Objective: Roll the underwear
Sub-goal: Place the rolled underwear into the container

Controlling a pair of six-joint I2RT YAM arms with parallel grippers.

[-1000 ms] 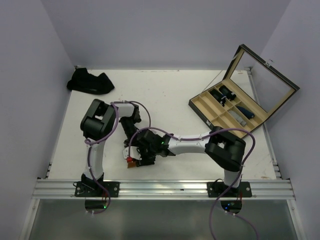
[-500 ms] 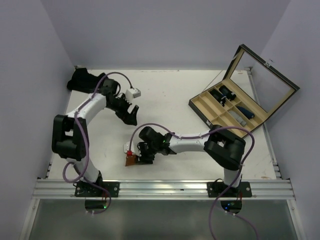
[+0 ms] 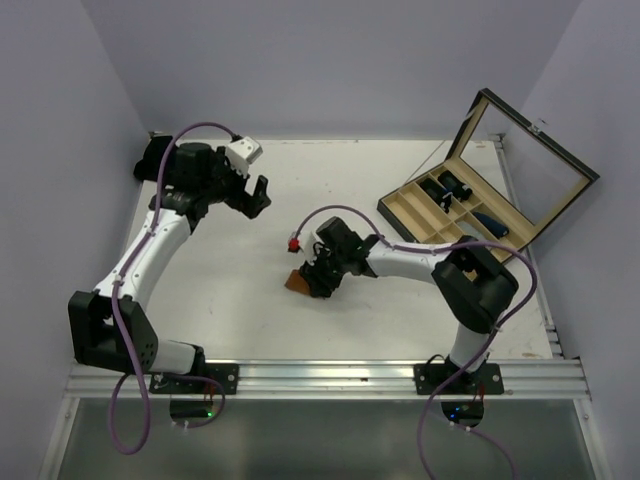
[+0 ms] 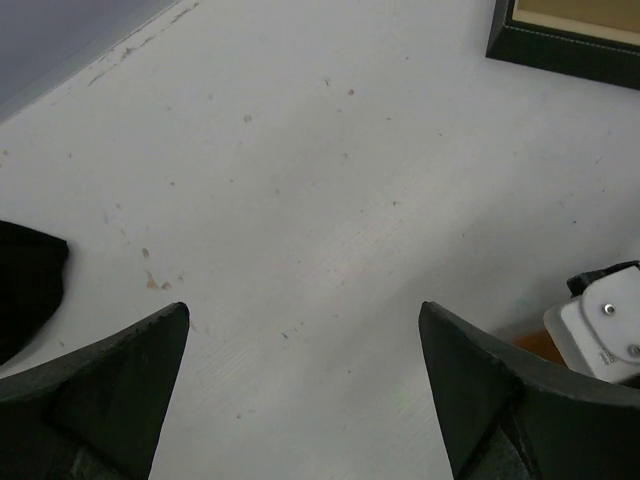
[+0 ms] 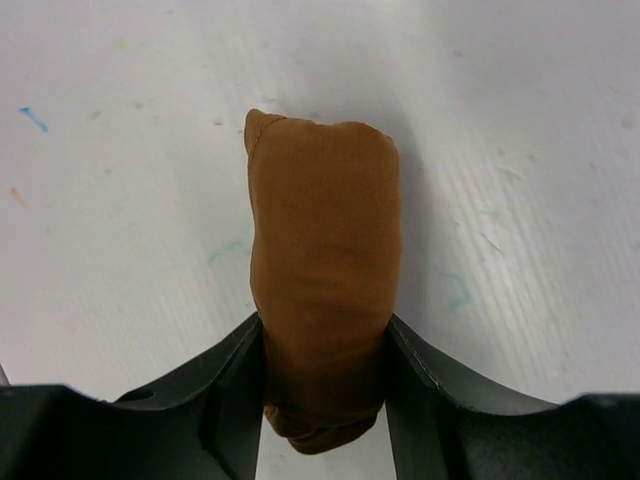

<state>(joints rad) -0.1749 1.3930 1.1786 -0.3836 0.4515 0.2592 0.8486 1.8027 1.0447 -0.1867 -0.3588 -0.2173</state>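
A rust-orange underwear [image 5: 325, 270], rolled into a tight bundle, is pinched between the fingers of my right gripper [image 5: 325, 372], which is shut on it just above the white table. From above, that roll [image 3: 296, 283] shows at the tip of the right gripper [image 3: 312, 277] near the table's middle. A dark underwear pile [image 3: 150, 160] lies at the back left corner, partly hidden by the left arm. My left gripper [image 3: 257, 197] hovers to the right of that pile, open and holding nothing. In the left wrist view the left gripper [image 4: 305, 312] frames bare table, with the dark cloth [image 4: 25, 290] at the left edge.
A wooden compartment box [image 3: 455, 215] with its glass lid [image 3: 530, 165] raised stands at the back right, with dark rolls in some compartments. Its corner [image 4: 570, 55] shows in the left wrist view. Purple walls close in the table on three sides.
The left gripper let go, opened wide and swung from the table's middle to the back left. The right gripper carried the orange roll away from the front edge, rightward and farther back.
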